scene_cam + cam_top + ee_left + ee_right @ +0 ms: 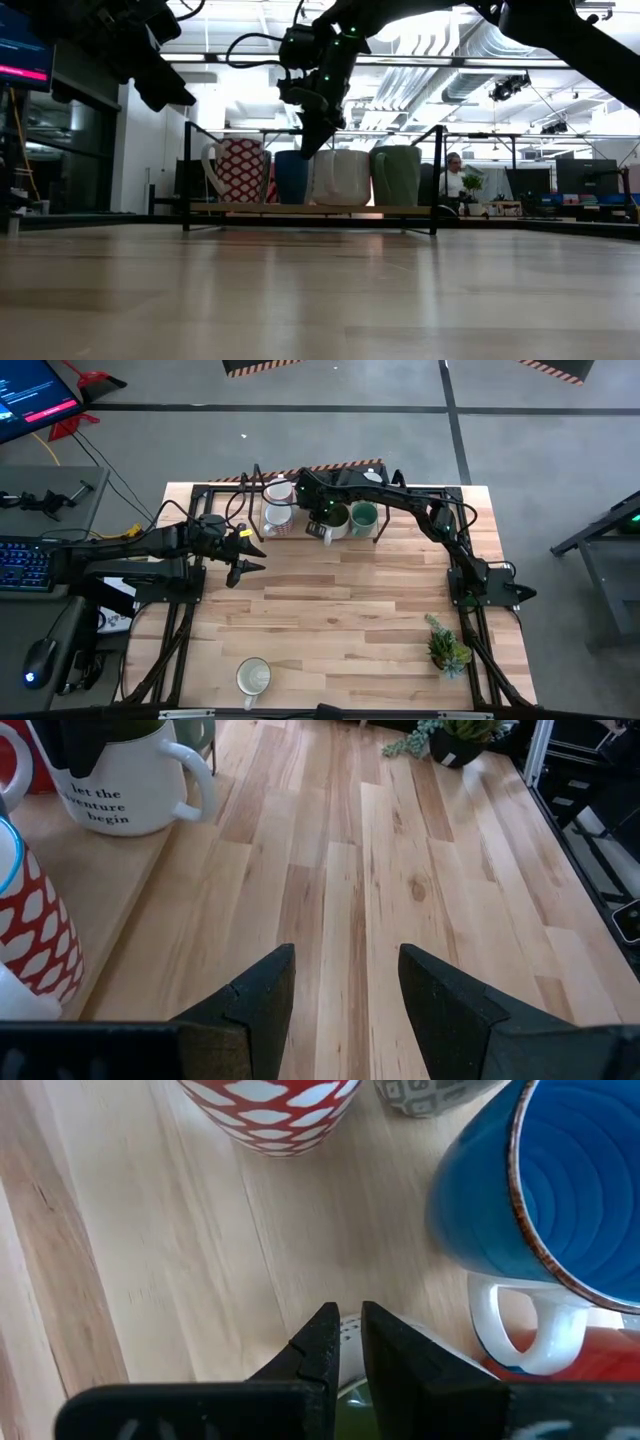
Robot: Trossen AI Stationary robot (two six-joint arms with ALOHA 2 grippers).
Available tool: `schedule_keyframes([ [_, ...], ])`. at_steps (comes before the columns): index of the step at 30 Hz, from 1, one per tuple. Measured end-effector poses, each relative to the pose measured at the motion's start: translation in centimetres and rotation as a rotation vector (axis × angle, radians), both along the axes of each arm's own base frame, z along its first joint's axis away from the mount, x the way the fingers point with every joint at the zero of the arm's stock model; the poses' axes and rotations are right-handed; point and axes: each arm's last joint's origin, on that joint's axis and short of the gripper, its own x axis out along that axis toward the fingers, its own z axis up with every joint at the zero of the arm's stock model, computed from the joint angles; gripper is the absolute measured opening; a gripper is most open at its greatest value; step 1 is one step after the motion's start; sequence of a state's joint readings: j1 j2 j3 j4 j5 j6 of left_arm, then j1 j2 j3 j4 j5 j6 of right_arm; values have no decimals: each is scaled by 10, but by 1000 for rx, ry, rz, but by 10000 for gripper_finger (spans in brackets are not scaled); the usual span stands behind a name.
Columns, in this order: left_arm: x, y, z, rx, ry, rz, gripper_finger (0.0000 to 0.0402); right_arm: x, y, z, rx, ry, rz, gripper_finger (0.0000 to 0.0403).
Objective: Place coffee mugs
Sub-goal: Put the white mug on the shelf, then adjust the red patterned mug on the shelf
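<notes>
Several mugs stand on a low wooden shelf [310,208] at the table's far edge: a red-and-white patterned mug [238,170], a blue mug [292,176], a white lettered mug [341,177] and a green mug [397,175]. My right gripper [312,148] reaches down from above and is shut on the white mug [110,790]. My left gripper [248,558] hovers open over the table's left middle, holding nothing. Another cream mug [253,677] sits alone near the front edge. My right gripper pinches the white mug's rim [350,1330] between its two fingers, on the side toward the blue mug [540,1190]. The fingers come from above, steeply slanted down. The mug stands upright with its bottom on the shelf.
A small spiky potted plant [447,645] stands at the front right. A red mug with a white handle [520,1330] stands close by the blue one. Bare wood [400,870] lies between the shelf and the front edge. A dark frame runs along both sides of the table.
</notes>
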State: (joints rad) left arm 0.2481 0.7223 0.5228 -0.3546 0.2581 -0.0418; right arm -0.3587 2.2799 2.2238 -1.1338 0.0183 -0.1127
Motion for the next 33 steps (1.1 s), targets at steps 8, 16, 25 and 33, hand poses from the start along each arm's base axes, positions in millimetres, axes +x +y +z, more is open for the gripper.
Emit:
schedule_keyframes([
  [8, 0, 0, 0, 0, 0, 0, 170, 0, -3, 0, -6, -9, 1, 35],
  [16, 0, 0, 0, -6, 0, 3, 170, 9, -2, 1, -9, -93, 62, 35],
  [25, 0, 0, 1, 29, -10, -16, 170, 24, 15, 15, -29, -224, 179, 35],
  [33, 2, 1, 4, 42, -46, -17, 170, -25, 32, 101, -53, -284, 201, 35],
])
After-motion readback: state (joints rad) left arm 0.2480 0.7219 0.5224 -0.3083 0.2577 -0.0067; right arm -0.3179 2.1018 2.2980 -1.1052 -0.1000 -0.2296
